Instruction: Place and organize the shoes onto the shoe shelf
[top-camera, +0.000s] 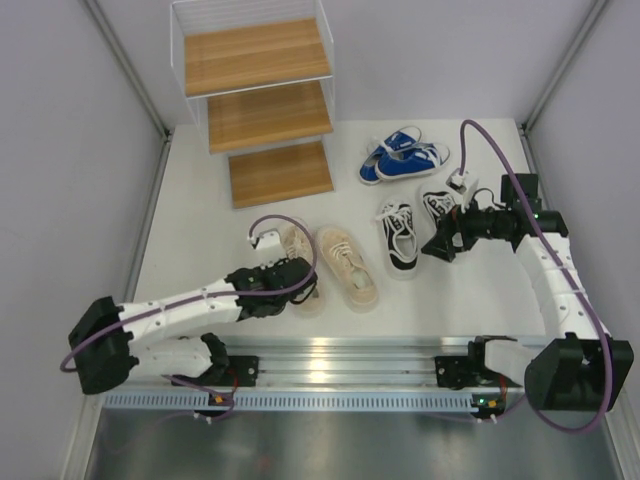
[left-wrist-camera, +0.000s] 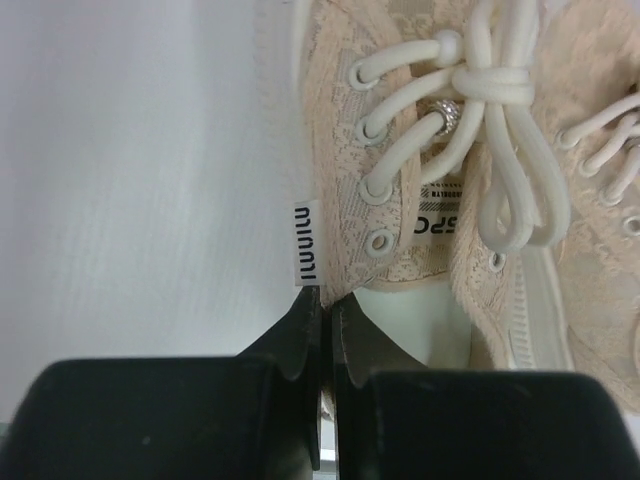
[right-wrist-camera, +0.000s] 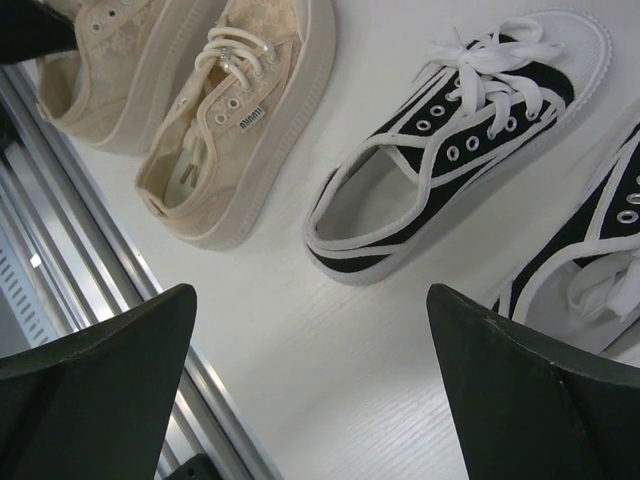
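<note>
Because the left cream shoe (left-wrist-camera: 400, 200) is soft lacy cloth on a thick sole, it should feel light and bendy. The firm edge of its opening looks like the best place to hold it. The left gripper (left-wrist-camera: 322, 310) is right there. Its two fingers are squeezed almost together, and what seems to be the shoe's side wall is pinched between them, just under a small name tag (left-wrist-camera: 305, 245). The other cream shoe (top-camera: 347, 266) lies right beside it, near the arms.

A bit farther off, the right gripper (right-wrist-camera: 310, 295) hangs with its fingers wide apart and nothing in them, over a black-and-white shoe (right-wrist-camera: 440, 150). The second black-and-white shoe (right-wrist-camera: 590, 250) lies close by. These two probably feel stiffer at the toe.

Farther back sits the blue pair (top-camera: 402, 160), side by side. The shoe shelf (top-camera: 265, 110) stands at the far end, with no shoes on its three wooden steps yet.
</note>
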